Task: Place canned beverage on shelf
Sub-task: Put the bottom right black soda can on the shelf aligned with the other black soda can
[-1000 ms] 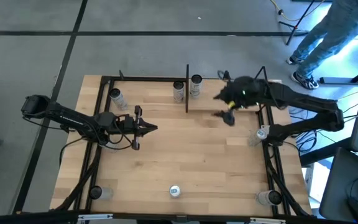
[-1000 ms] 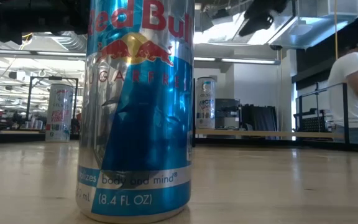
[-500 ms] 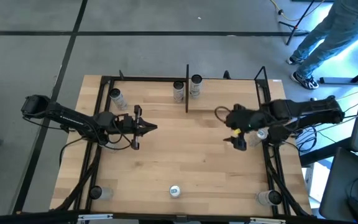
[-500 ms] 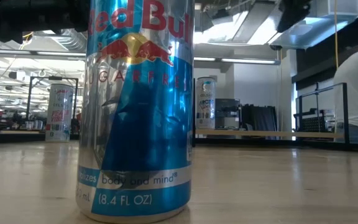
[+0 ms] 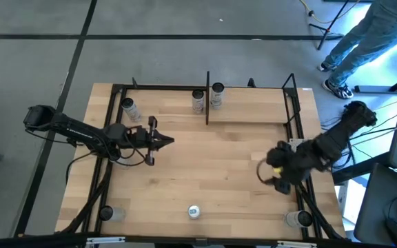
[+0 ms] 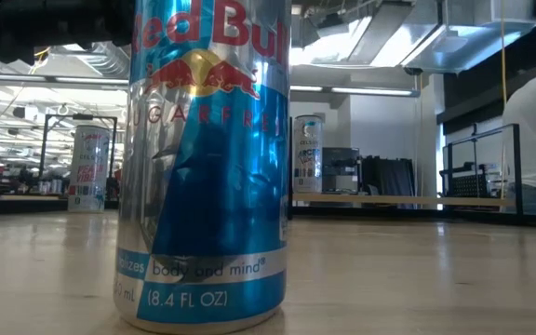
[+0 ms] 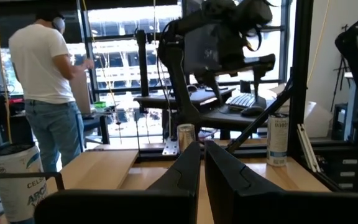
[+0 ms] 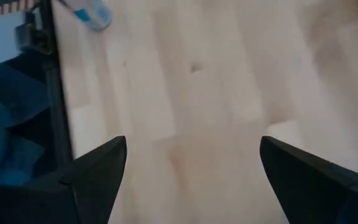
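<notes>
Several slim beverage cans stand upright on the wooden table. One [image 5: 194,211] is at the near edge and fills the low view [image 6: 207,167]. Two more cans [image 5: 198,101] [image 5: 216,93] stand at the far side, beside the shelf [image 5: 250,107], a board bay between black uprights. Another can [image 5: 296,219] stands in the near right corner. My right gripper [image 5: 273,180] [image 8: 191,168] hangs open above bare table near the right edge, slanting down, with nothing between its fingers. My left gripper [image 5: 167,141] [image 7: 197,168] is shut and empty, held level over the table's left half.
Black frame bars [image 5: 302,179] run along the table's sides, and one [image 8: 58,106] lies close to my right gripper. More cans stand at the far left [image 5: 129,109] and the near left corner [image 5: 107,213]. A person [image 5: 364,41] stands beyond the far right corner.
My right gripper has swung from the shelf at the far right toward the table's near edge, along the right side. It sank slightly, turned about as it went, and stayed open and empty. No can has moved.
</notes>
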Action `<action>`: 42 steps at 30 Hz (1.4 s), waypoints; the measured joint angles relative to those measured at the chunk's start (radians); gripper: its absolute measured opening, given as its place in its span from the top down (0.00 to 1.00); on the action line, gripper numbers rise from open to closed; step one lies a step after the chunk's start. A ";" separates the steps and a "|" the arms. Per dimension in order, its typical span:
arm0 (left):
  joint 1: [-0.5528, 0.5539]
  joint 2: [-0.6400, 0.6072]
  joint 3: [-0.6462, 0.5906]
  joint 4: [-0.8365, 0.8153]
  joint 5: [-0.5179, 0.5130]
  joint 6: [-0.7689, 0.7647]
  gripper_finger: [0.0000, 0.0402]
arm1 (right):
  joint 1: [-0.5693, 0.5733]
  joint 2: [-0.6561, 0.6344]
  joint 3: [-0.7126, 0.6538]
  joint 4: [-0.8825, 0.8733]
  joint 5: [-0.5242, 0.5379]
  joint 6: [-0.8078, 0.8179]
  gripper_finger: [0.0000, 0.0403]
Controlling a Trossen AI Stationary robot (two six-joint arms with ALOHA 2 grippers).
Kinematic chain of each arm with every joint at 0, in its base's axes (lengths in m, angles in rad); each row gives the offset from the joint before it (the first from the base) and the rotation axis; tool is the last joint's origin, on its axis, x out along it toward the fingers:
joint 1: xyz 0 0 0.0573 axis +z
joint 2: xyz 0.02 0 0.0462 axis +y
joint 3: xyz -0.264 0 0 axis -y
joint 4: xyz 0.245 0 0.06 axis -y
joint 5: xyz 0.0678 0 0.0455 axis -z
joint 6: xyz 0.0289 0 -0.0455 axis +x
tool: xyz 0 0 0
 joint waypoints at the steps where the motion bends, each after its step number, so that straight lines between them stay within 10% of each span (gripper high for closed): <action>1: 0.000 0.000 0.000 0.009 0.000 0.000 0.97 | 0.031 0.000 0.000 0.001 0.000 0.051 0.12; 22: 0.000 0.000 0.000 0.073 0.000 0.002 0.97 | 0.384 0.131 0.000 -0.009 -0.259 0.967 0.12; 42: 0.000 0.000 0.000 0.072 0.023 -0.006 0.97 | 0.426 0.304 -0.001 0.045 -0.502 1.042 0.12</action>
